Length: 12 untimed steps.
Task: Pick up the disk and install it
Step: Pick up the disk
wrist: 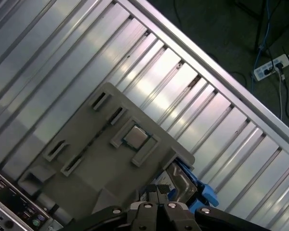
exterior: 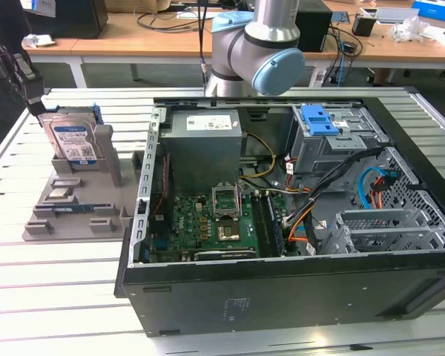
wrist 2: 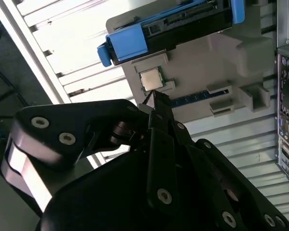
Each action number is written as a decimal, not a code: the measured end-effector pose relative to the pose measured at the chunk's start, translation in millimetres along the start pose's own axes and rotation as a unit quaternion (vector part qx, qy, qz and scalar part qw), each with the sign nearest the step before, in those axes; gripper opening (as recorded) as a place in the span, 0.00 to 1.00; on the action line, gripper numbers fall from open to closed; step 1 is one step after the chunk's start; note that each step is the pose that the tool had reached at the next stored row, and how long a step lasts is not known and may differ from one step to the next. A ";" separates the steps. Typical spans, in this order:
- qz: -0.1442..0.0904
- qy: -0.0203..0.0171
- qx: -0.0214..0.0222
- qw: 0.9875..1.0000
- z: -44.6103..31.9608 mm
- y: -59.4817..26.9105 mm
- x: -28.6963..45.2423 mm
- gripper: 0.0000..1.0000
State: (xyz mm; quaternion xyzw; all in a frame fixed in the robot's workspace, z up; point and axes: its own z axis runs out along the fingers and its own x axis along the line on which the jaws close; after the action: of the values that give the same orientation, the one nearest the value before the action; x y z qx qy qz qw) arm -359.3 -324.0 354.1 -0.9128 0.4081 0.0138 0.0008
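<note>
**Gripper (exterior: 35,108) pinched shut and empty by the standing disk (exterior: 71,141)**

At the exterior view's left the gripper hangs near the disk's top corner, apparently clear of it. In the second wrist view its tips (wrist 2: 151,98) meet with nothing between them. The disk stands on edge in a grey fixture (exterior: 113,148), probably so that its upper edge is offered to a grasp from above. A chip (wrist 2: 150,78) lies flat in a recess beside it.

Further right, the computer case (exterior: 282,297) lies on its side with the panel off, which leaves the drive cage (exterior: 319,152) under its blue bracket (exterior: 319,120) reachable. The disk's lower part sits inside the fixture's slot, out of sight. The arm (exterior: 259,44) is cut off by the frame's top. Which bay takes the disk cannot be made out.
</note>
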 end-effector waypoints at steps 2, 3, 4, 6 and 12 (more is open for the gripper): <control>-0.012 0.000 0.000 1.000 0.0 0.0 0.0 0.10; -0.019 0.000 -0.001 1.000 0.0 0.0 0.0 0.10; -0.028 0.000 -0.001 1.000 0.0 0.0 0.0 0.10; -0.039 0.000 -0.001 0.999 0.0 0.0 0.0 0.10; -0.062 0.001 -0.002 0.998 0.0 0.0 0.0 0.10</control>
State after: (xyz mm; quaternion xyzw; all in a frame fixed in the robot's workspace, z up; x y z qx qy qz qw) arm -359.3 -324.0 354.1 -0.9365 0.3503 0.0139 -0.0001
